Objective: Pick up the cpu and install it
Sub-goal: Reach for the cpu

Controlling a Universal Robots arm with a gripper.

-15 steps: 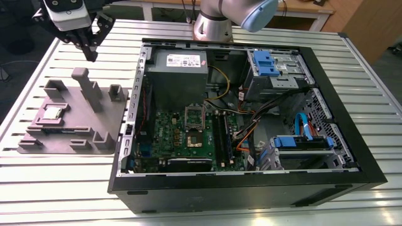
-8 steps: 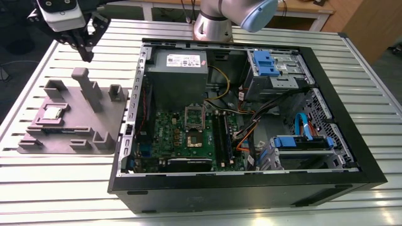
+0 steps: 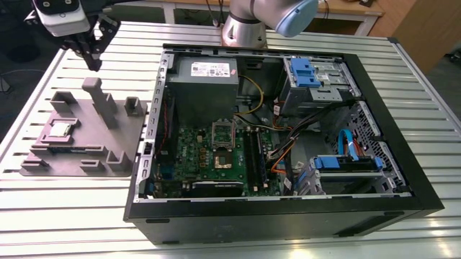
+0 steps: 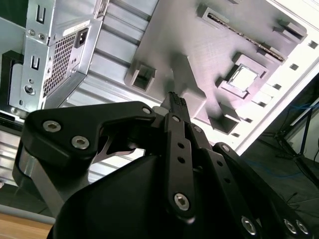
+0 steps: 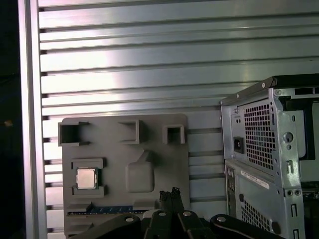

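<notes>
Exterior view: high, angled down across the slatted table (image 3: 72,216). The open computer case (image 3: 288,208) sits mid-frame, the grey tray (image 3: 122,137) at the exterior view's left, the gripper (image 3: 94,63) upper left of the frame. First wrist view looks straight down past the gripper (image 5: 170,191) from well above, onto the tray (image 5: 112,149) and the case's rear panel (image 5: 254,189). Second wrist view sits close behind the gripper (image 4: 174,99) body, looking obliquely along it. Both wrist views share tray, rear panel and table slats; all three share the tray.
</notes>
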